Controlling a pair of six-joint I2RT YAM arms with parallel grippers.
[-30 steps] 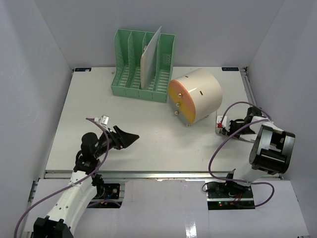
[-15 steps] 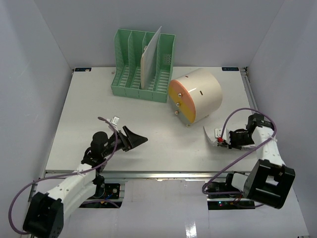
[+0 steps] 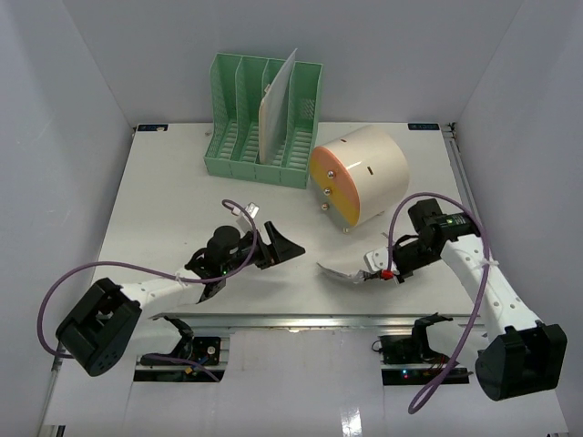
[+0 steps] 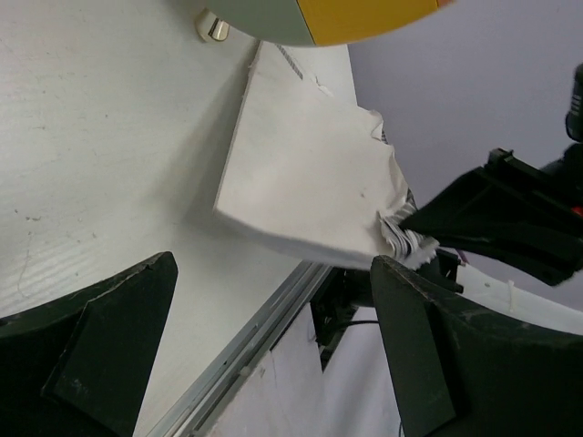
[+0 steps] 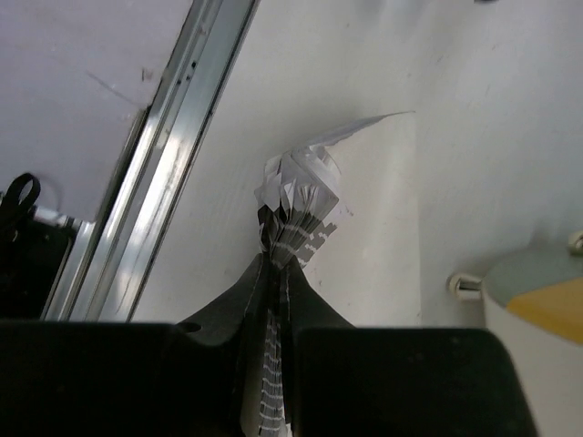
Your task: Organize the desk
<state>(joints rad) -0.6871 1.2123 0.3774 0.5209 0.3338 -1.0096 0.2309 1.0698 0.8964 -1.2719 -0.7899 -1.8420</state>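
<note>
Right gripper point(image 3: 375, 273): I've swung it left, fingers clamped on the paper sheet point(image 3: 339, 271).
Left gripper point(image 3: 287, 244): moved right across the desk point(image 3: 164, 200), fingers apart.

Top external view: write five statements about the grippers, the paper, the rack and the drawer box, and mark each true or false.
1. The right gripper is shut on the white paper sheet. True.
2. The left gripper grips the paper too. False: it is open, holds nothing and is apart from the sheet.
3. The green slotted plastic file rack is empty. False: a pale flat panel stands in it.
4. The cream cylindrical drawer box sits on the white desk, right of the rack. True.
5. The paper is inside the rack. False: it is near the desk's front edge.
</note>
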